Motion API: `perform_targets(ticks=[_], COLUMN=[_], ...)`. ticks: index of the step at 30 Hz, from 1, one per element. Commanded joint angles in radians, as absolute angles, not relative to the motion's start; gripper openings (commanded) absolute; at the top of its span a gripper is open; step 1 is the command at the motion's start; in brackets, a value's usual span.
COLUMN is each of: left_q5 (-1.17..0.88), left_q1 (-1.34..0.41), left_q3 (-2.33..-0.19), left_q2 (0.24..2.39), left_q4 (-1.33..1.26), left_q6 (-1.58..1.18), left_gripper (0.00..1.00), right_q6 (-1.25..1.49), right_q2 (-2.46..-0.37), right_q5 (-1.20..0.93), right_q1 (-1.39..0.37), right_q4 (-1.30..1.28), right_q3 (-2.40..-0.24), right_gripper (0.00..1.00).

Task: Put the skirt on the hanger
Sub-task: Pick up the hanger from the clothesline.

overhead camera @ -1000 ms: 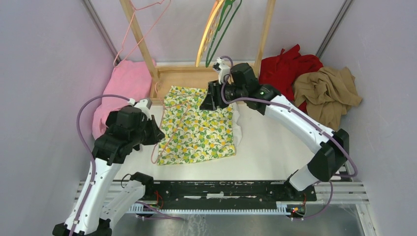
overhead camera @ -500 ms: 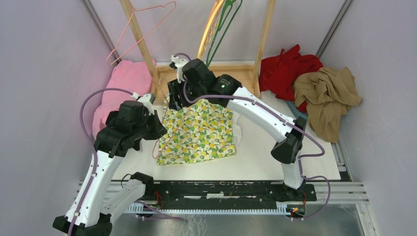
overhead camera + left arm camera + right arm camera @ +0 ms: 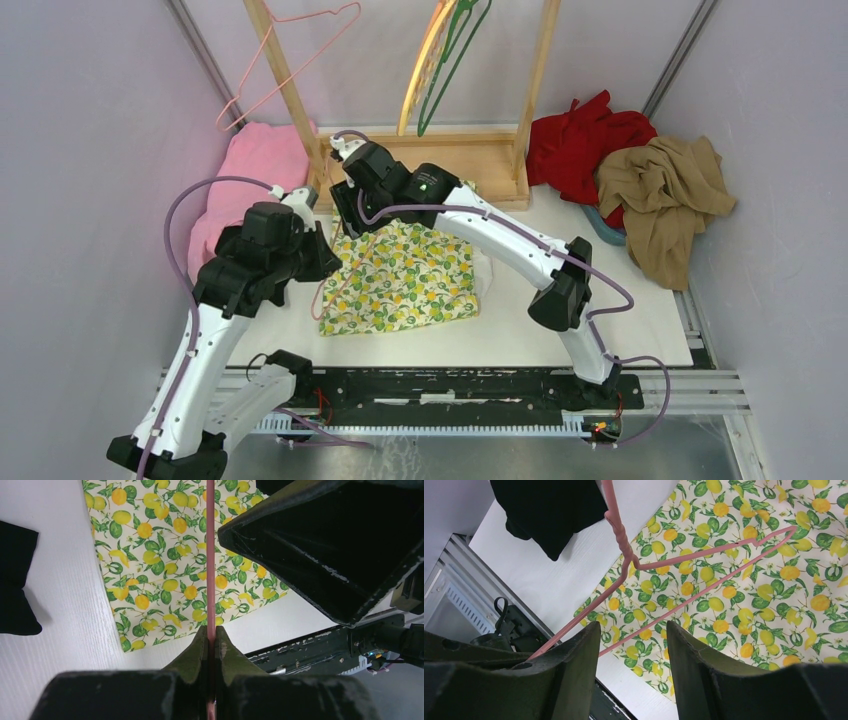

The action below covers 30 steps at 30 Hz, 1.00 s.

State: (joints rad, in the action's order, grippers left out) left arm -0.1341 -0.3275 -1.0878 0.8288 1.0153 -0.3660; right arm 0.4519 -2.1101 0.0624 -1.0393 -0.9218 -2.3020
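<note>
The left gripper (image 3: pixel 210 634) is clamped on the pink wire hanger (image 3: pixel 210 555), holding it over the lemon-print skirt (image 3: pixel 405 280); the skirt lies spread flat on the white table (image 3: pixel 500 335); the right gripper (image 3: pixel 631 629) hovers above both, fingers apart, gripping nothing; the hanger possibly touches the cloth, but the view is unclear.
</note>
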Motion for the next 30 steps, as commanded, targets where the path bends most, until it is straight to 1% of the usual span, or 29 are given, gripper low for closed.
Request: perform_targets(ticks=[1, 8, 11, 18, 22, 28, 30], left_q5=[-0.145, -0.131, -0.137, -0.140, -0.151, -0.171, -0.176], left_q1=[-0.331, -0.332, -0.333, -0.340, -0.345, -0.351, -0.353], left_q3=[-1.097, -1.072, -1.065, -1.063, -1.066, -1.084, -1.089], left_q2=[0.822, 0.829, 0.835, 0.842, 0.845, 0.846, 0.842], left_q4=[0.955, 0.942, 0.931, 0.924, 0.917, 0.917, 0.917], left_q6=[-0.317, -0.311, -0.311, -0.310, -0.310, -0.311, -0.311], left_gripper=[0.03, 0.03, 0.03, 0.03, 0.03, 0.03, 0.03], right_q6=[0.482, 0.512, 0.527, 0.563, 0.566, 0.568, 0.568], right_q2=[-2.096, -2.032, -2.050, -2.090, -2.137, -2.213, -2.229], right_q5=[0.131, 0.164, 0.167, 0.178, 0.193, 0.227, 0.240], right_q1=[-1.048, -1.048, -1.049, -1.049, -1.049, -1.048, -1.048], right_q4=[-0.884, -0.808, -0.799, -0.772, -0.797, -0.844, -0.857], right_q3=[-2.345, -2.261, -2.286, -2.310, -2.370, -2.463, -2.481], right_gripper=[0.56, 0.56, 0.59, 0.60, 0.60, 0.59, 0.58])
